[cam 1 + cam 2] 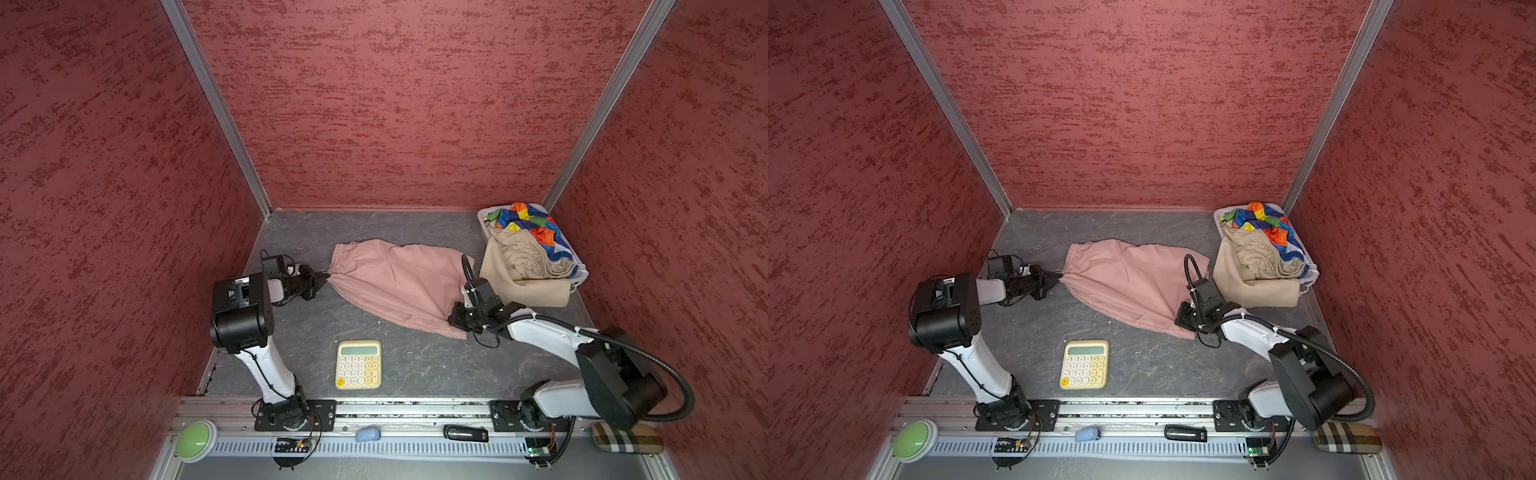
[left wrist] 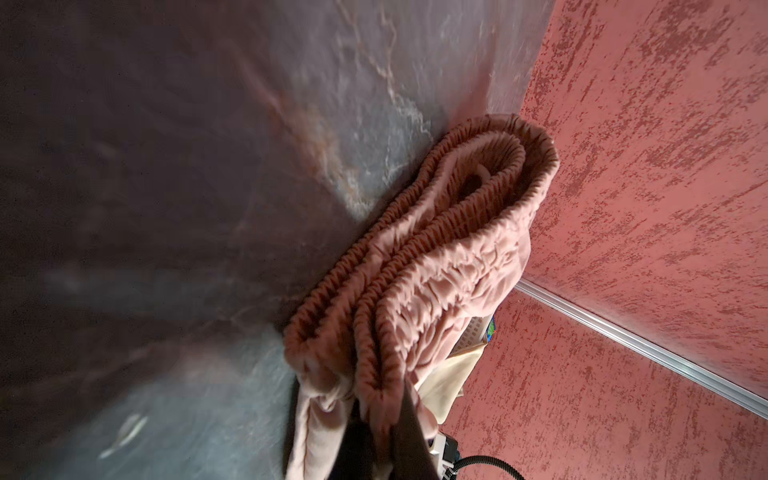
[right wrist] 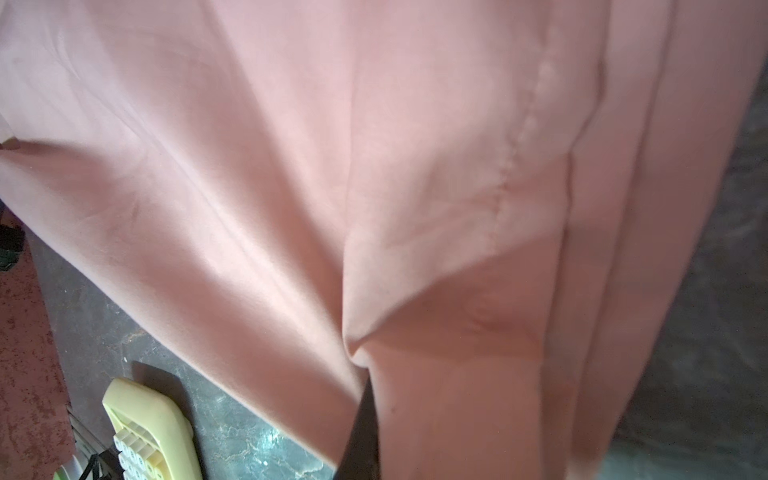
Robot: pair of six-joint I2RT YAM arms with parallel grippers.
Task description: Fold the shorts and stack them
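Observation:
The dusty pink shorts (image 1: 395, 282) (image 1: 1129, 282) lie stretched across the middle of the grey table, slightly lifted between both arms. My left gripper (image 1: 323, 279) (image 2: 386, 436) is shut on the gathered waistband (image 2: 457, 232) at its near corner. My right gripper (image 1: 455, 322) (image 3: 365, 415) is shut on the pink leg hem; cloth (image 3: 374, 166) fills that wrist view and hides most of the fingers. The beige shorts (image 1: 523, 266) hang over the front of the white basket (image 1: 482, 216) at the back right. The rainbow shorts (image 1: 528, 220) lie crumpled inside it.
A cream calculator (image 1: 358, 364) (image 3: 145, 428) lies on the table in front of the pink shorts. On the front rail sit a green button (image 1: 195, 440), a small blue object (image 1: 368, 434), a black item (image 1: 465, 433) and a plaid case (image 1: 623, 440). Red walls enclose three sides.

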